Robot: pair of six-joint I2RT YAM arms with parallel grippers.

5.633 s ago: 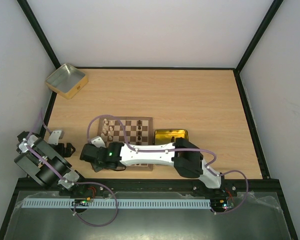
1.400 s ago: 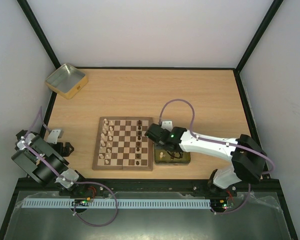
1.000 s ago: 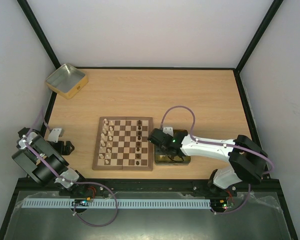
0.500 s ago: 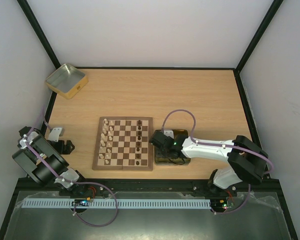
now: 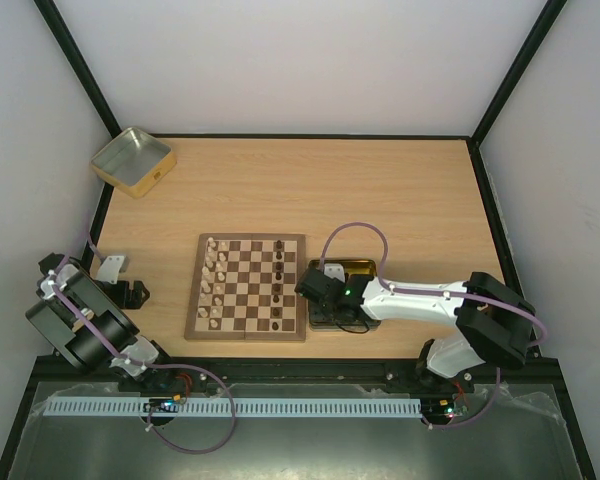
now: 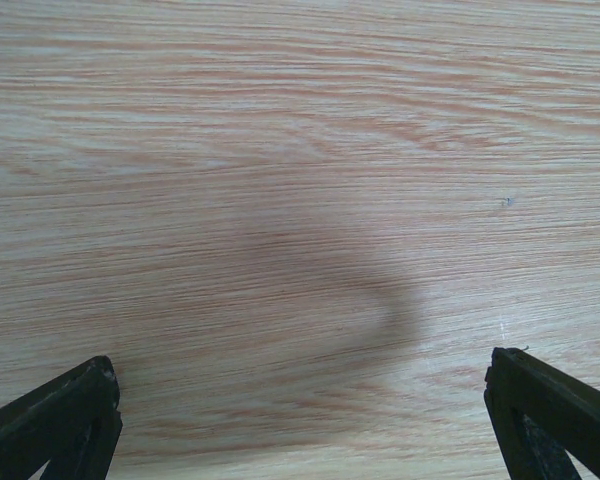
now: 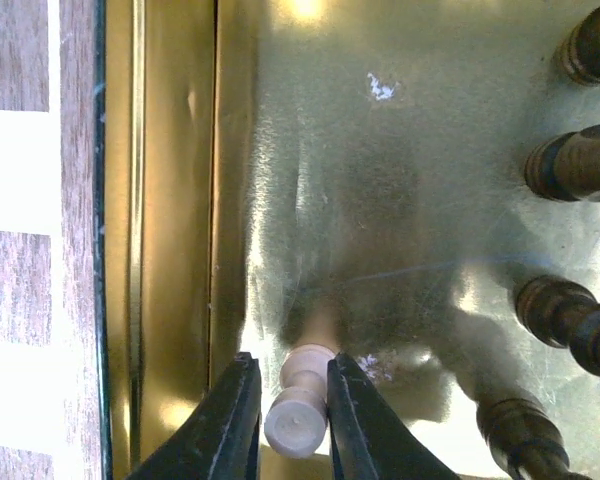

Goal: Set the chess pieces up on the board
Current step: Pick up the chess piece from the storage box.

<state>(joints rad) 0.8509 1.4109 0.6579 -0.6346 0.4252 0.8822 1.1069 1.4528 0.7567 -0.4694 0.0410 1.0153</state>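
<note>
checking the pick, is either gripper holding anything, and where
Right gripper is closing around a pale chess piece, not yet holding it, inside the gold tin. Left gripper holds nothing.

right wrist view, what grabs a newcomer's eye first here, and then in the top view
The right gripper is closing around a pale piece lying in the gold tin, with dark pieces along the tin's right side. From above, the board stands out just left of that tin, part set. The left gripper sits open at the far left.
</note>
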